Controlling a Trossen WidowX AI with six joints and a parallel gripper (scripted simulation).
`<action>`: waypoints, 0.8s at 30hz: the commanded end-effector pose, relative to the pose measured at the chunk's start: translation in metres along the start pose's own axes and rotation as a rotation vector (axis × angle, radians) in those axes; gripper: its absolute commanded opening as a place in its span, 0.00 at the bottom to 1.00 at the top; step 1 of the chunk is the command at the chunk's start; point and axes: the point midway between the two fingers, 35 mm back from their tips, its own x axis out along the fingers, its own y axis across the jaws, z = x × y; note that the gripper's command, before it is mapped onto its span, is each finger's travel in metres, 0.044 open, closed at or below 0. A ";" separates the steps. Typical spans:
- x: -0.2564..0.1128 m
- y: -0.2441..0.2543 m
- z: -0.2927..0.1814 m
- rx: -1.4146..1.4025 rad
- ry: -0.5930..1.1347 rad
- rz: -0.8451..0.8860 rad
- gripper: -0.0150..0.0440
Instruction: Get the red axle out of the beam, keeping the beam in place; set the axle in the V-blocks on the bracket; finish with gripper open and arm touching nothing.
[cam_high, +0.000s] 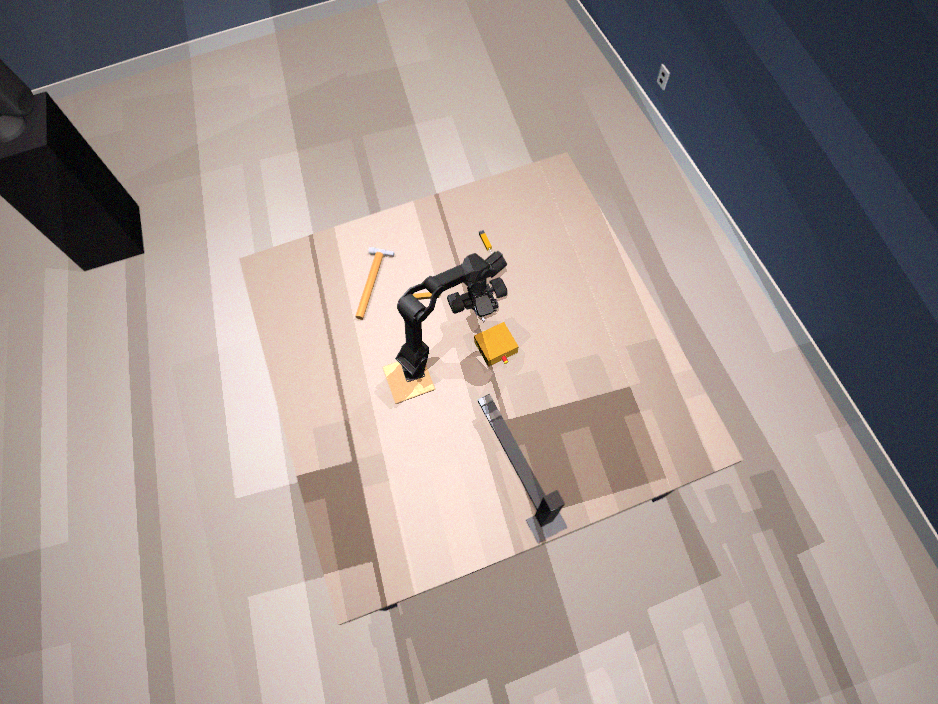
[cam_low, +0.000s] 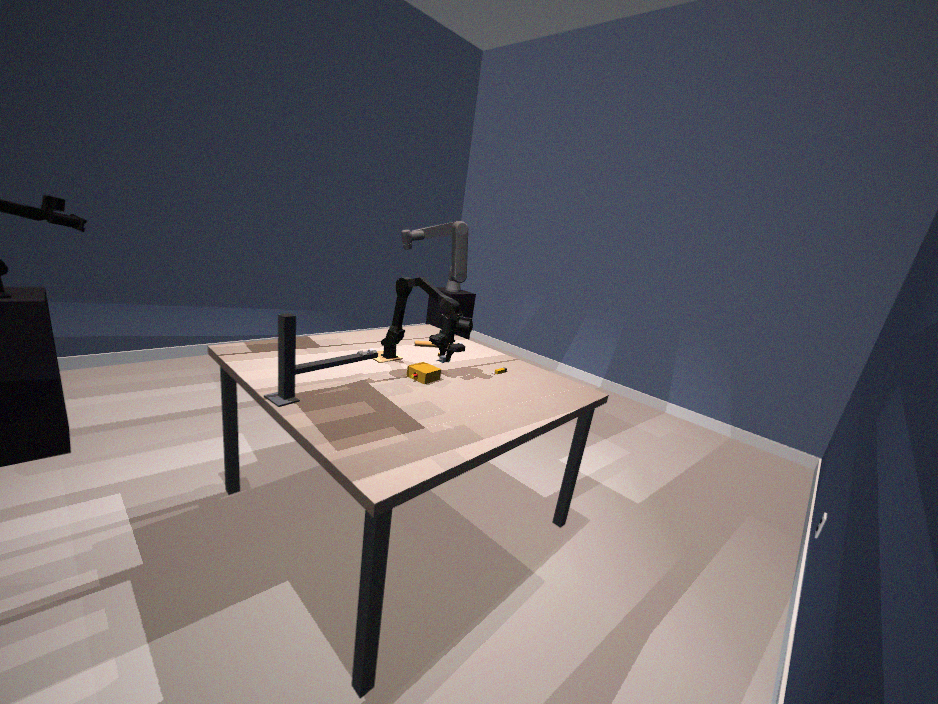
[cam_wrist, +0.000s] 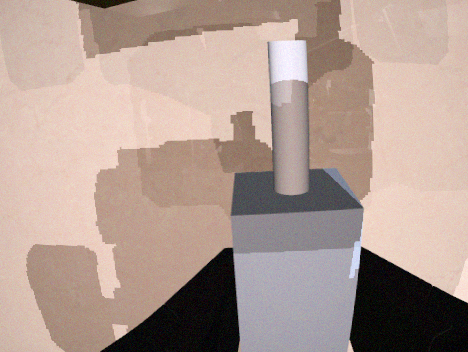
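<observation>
Two fingers are pinching a grey pin tool beside the beam. The red axle is poking from its far side.

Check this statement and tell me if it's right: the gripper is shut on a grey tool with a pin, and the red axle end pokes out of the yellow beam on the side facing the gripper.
The side is wrong: the red axle end pokes out of the yellow beam on the side away from the gripper, as the top view shows.
</observation>
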 end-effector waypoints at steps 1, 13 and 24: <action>-0.008 0.001 -0.001 0.004 0.008 0.005 0.25; -0.027 -0.001 0.001 0.004 0.007 0.005 0.25; -0.028 -0.019 0.015 0.004 0.006 0.003 0.25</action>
